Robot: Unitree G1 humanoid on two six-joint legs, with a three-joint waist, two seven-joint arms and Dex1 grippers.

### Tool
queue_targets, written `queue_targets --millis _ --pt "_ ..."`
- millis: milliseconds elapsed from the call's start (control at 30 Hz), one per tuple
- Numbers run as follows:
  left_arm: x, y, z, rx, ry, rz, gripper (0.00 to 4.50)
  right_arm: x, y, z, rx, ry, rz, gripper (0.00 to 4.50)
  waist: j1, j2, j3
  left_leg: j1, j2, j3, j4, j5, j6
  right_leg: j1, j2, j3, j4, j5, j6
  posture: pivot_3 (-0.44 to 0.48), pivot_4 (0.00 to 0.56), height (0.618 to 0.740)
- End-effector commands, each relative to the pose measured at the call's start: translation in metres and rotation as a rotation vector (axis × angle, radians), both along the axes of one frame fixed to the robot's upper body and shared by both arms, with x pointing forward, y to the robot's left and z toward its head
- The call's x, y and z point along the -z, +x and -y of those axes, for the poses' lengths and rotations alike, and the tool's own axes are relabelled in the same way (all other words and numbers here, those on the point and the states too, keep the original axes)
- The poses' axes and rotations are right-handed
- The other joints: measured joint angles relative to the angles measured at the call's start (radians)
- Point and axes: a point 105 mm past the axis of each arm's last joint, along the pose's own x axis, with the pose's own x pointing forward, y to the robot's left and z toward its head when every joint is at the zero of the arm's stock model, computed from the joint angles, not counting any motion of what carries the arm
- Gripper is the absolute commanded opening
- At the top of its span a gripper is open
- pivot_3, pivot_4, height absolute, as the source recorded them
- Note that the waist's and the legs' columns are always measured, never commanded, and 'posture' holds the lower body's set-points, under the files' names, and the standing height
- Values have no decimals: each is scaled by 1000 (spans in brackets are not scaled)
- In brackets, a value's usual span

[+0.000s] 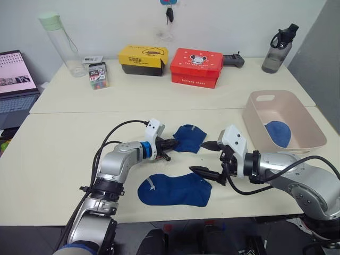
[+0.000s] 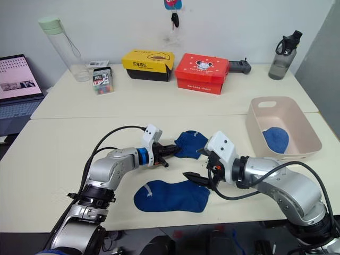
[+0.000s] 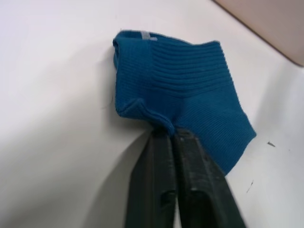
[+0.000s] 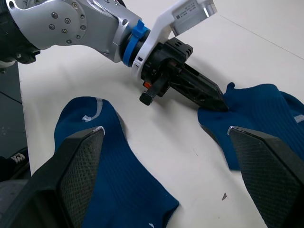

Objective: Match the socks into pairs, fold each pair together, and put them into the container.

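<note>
The left tool (image 1: 172, 144) has its two black fingers pressed tight together on the edge of a small blue sock (image 1: 189, 138). This sock lies bunched up on the pale bench (image 1: 64, 154), near the middle. In the left wrist view the fingertips pinch a little fold of the sock's edge.

The right tool (image 1: 207, 159) is wide open and holds nothing. One finger points toward the pinched sock and the other sits just above the open end of a second blue sock (image 1: 174, 189). It is not touching that sock. This second sock lies flat and stretched out on the bench, closer to the robot than the first one.

The container (image 1: 283, 120) sits on the bench to the robot's right, well apart from both loose socks. Inside it lies a folded blue bundle (image 1: 278, 133), which looks like socks.

At the far side of the bench stand a red box (image 1: 196, 67), a yellow-and-black box (image 1: 142, 59), a clear bottle (image 1: 60, 37) and a dark bottle (image 1: 278, 49).
</note>
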Motion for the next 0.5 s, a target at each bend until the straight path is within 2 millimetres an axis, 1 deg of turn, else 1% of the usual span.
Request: queue_targets --millis 33,133,167,300,333,400,500 --pt "-33 -4 -3 20 -93 113 27 -8 -3 -1 -16 6 50 4500 0 0 0 0 0 0 0 0 0 0 0 0 0 0 0 0 150 740" --pt "-51 -5 -18 -12 -144 150 27 -9 -3 -2 -18 7 49 4500 0 0 0 0 0 0 0 0 0 0 0 0 0 0 0 0 150 740" --pt "-61 -7 -25 -23 -177 149 27 -9 -3 -2 -21 8 49 4500 -1 0 0 0 0 0 0 0 0 0 0 0 0 0 0 0 150 740" --pt "-85 -20 -48 -42 -253 126 27 -10 -4 -5 -35 17 48 4500 -2 0 0 0 0 0 0 0 0 0 0 0 0 0 0 0 150 740" --pt "-92 -22 -57 -64 -266 124 27 -11 -3 -6 -39 21 50 4500 -2 0 0 0 0 0 0 0 0 0 0 0 0 0 0 0 150 740" --pt "-99 -25 -66 -91 -279 123 27 -12 -3 -7 -42 24 53 4500 -2 0 0 0 0 0 0 0 0 0 0 0 0 0 0 0 150 740" --pt "-124 -26 -108 -235 -293 172 27 -17 0 -10 -49 40 67 4500 -2 0 0 0 0 0 0 0 0 0 0 0 0 0 0 0 150 740"
